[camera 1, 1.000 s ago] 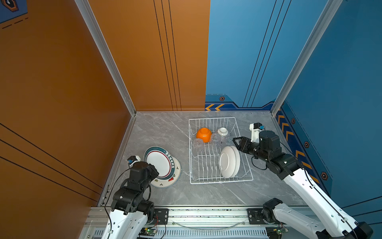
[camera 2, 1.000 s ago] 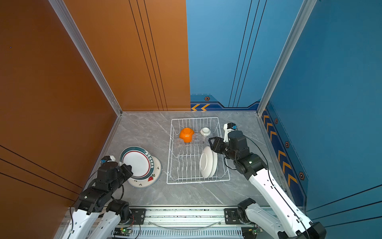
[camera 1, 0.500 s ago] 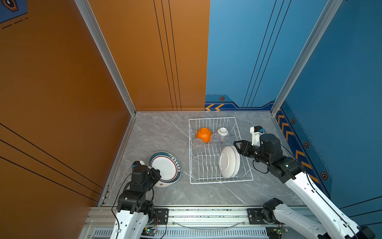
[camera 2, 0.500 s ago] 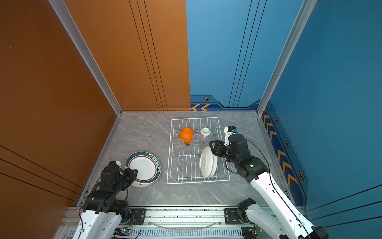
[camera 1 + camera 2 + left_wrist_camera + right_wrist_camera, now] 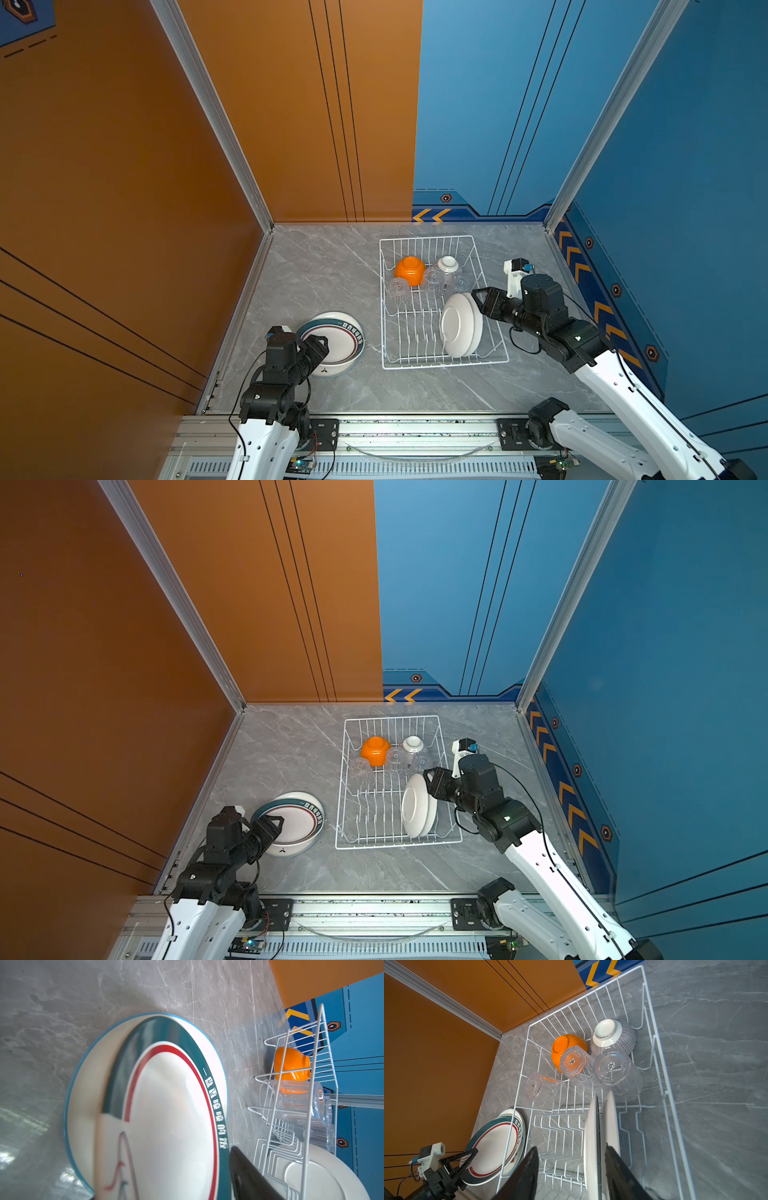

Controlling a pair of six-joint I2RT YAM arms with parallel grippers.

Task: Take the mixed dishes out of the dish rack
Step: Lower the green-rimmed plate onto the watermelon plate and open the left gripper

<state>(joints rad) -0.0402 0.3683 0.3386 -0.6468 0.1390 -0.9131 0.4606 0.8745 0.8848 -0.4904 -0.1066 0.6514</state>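
The dish rack (image 5: 444,365) (image 5: 399,845) holds an upside-down orange bowl (image 5: 409,270) (image 5: 566,1047), a ribbed white bowl (image 5: 448,264) (image 5: 612,1036), clear glass cups (image 5: 398,287) (image 5: 616,1072) and two upright white plates (image 5: 459,328) (image 5: 591,1136). My right gripper (image 5: 478,299) (image 5: 572,1159) is open over those plates' top edges, gripping nothing. Left of the rack, a teal-striped plate (image 5: 336,338) (image 5: 172,1115) lies on a white blue-rimmed dish (image 5: 332,368) (image 5: 87,1084). My left gripper (image 5: 318,347) (image 5: 274,827) is open around the plate's near rim, with one finger (image 5: 245,1167) showing beside it.
The orange wall (image 5: 166,249) stands close to the left of the stacked plates, and the blue wall (image 5: 665,249) rises behind my right arm. Grey marble tabletop (image 5: 324,270) stretches from the rack to the left wall and along the front edge.
My left arm has lowered the striped plate onto the dish on the table and opened its jaws. My right gripper has sunk slightly toward the rack's plates.
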